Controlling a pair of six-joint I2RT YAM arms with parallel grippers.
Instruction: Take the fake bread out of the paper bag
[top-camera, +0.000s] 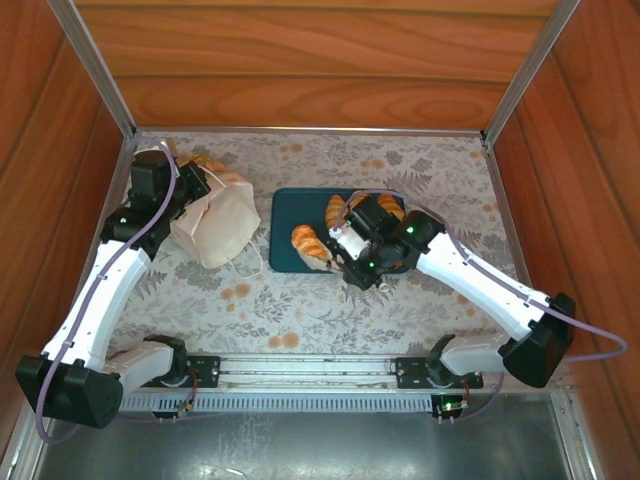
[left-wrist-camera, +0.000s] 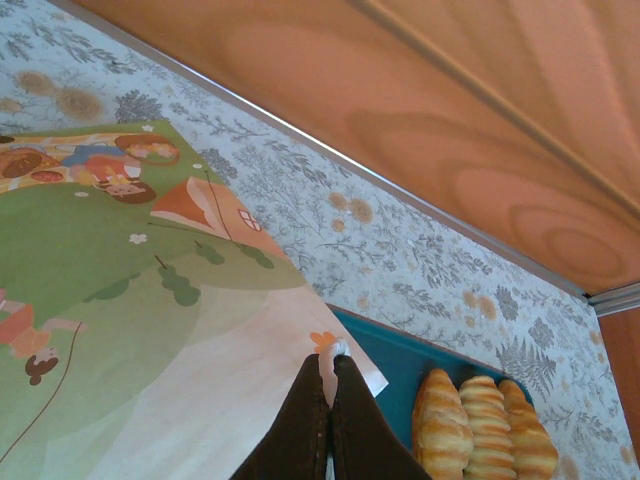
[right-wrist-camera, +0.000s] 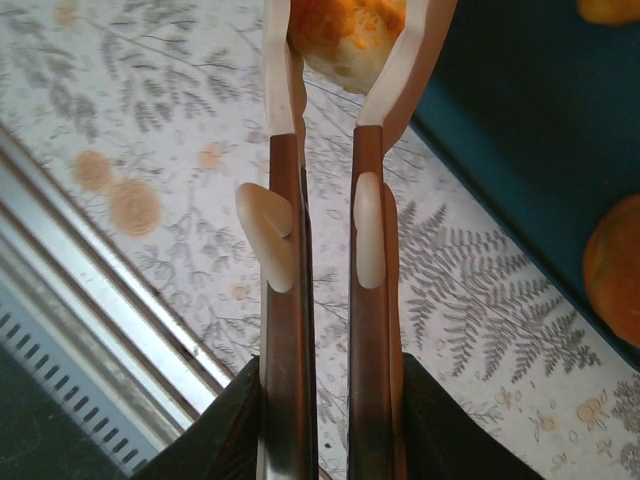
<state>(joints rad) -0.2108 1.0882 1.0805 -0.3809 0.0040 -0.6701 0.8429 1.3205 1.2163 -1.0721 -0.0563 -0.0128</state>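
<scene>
Bread (top-camera: 312, 245) sits pinched in the right claw (top-camera: 335, 247) by the near edge of the teal tray (top-camera: 285, 205). In the right wrist view the right claw (right-wrist-camera: 343, 60) is partly closed, its pale pads pressed to either side of the golden-orange bread (right-wrist-camera: 345, 35). The flowered tablecloth (right-wrist-camera: 150, 120) lies below it and the tray (right-wrist-camera: 520, 120) to its right. Whether the bread rests on the tray or hangs just above it, I cannot tell. A second piece (top-camera: 335, 210) lies farther back on the tray, and a third piece (top-camera: 390, 205) lies beside the arm.

Well to the left of the tray, the left claw (top-camera: 195, 190) is at the far side of the white bag (top-camera: 220, 225), which hangs from it over the cloth. Seen from the left wrist, the left claw (left-wrist-camera: 330, 365) is fully closed – a white corner of the bag (left-wrist-camera: 130, 300) is nipped between its dark fingers (left-wrist-camera: 300, 430). The bag's green printed panel spreads to the left. Beyond the corner, ridged pieces (left-wrist-camera: 487, 425) lie side by side on the tray (left-wrist-camera: 390, 355).
</scene>
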